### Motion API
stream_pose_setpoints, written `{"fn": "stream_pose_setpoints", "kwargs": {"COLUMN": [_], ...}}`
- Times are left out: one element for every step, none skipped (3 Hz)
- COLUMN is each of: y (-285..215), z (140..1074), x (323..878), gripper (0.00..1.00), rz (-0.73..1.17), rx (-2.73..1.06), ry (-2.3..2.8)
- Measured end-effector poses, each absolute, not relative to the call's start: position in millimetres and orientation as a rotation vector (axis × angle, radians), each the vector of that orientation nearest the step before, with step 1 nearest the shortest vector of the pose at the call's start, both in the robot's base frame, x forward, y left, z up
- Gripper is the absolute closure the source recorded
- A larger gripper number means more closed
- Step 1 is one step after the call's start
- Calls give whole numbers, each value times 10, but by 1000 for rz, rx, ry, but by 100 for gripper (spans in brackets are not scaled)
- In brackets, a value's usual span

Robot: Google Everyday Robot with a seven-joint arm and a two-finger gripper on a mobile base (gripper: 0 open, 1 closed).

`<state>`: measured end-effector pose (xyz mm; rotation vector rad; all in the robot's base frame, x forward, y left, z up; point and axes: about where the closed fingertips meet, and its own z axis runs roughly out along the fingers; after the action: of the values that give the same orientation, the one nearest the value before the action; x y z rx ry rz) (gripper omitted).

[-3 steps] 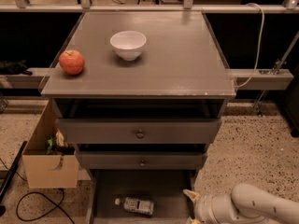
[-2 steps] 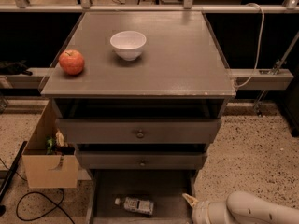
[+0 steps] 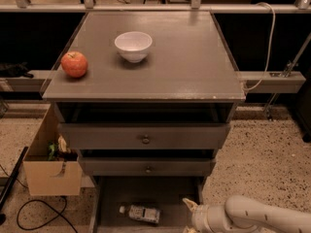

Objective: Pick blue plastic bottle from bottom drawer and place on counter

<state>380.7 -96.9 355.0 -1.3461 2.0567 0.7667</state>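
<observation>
A small blue plastic bottle [image 3: 141,213] lies on its side on the dark floor of the open bottom drawer [image 3: 150,191], white cap pointing left. Just to its right, not touching, the robot's pale gripper [image 3: 188,216] sits low at the drawer; it is spread wide open. This appears to be the reach. Next it must move left and close around the bottle, then lift it to the counter [image 3: 184,67].

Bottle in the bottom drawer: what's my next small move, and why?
Probably ease the gripper left toward the bottle: it lies on its side on the floor of the drawer, and the gripper sits apart from it, to its right.
</observation>
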Motion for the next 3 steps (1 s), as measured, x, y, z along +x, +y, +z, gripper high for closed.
{"fn": "stream_pose_setpoints", "kwargs": {"y": [-748,-518,-518], "z": [3132,2369,2369], "x": [4053,4394,4394], "gripper": [0,0,0], "rz": [795,811,811], "rx": [-1315,-1247,-1247], "ry": [2041,2046,2046]}}
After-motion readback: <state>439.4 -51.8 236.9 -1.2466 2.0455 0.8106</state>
